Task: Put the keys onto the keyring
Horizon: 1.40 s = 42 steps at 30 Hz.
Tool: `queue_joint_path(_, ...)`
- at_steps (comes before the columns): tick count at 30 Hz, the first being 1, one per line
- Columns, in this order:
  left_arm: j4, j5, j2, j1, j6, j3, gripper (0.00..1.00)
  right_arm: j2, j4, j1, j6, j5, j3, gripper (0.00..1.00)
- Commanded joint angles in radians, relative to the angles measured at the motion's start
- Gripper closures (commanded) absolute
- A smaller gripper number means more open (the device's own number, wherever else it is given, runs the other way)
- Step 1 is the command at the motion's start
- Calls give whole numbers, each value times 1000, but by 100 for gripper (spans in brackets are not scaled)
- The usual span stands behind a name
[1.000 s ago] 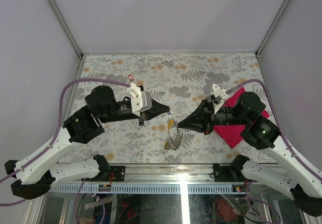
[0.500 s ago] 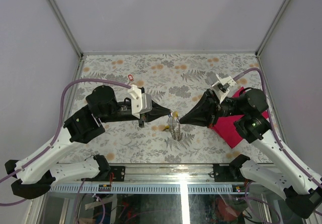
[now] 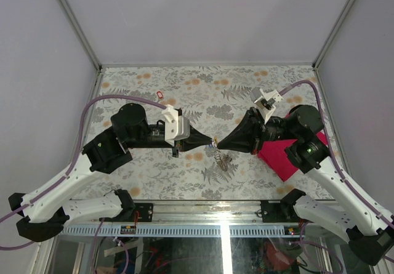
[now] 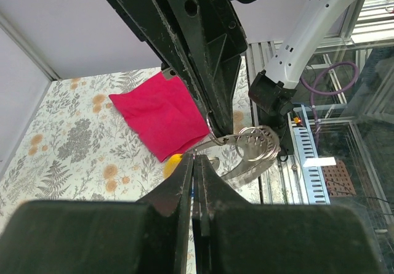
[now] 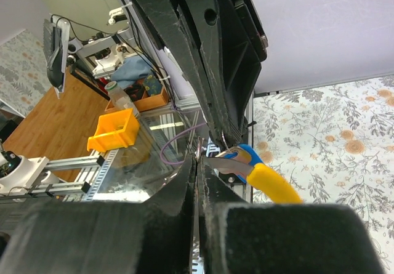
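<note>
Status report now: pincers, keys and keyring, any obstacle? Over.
Left pincer shut on yellow key. Right pincer shut on keyring; tips close together. Red key and magenta cloth lie aside, nothing in the way.

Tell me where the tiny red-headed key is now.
In the top view, the tiny red-headed key lies on the floral table, left of centre, just beyond the left arm's purple cable.

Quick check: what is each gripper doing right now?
Left gripper: shut on the yellow key.
Right gripper: shut on the keyring.
</note>
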Motion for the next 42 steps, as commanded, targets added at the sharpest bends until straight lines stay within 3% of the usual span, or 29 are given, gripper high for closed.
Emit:
queue_joint_path(1, 58, 29, 0, -10, 12, 27, 100, 2, 13, -5, -16, 16, 52, 100)
queue_joint_path(42, 36, 81, -8, -9, 16, 28, 100, -25, 3, -6, -38, 116, 38, 100)
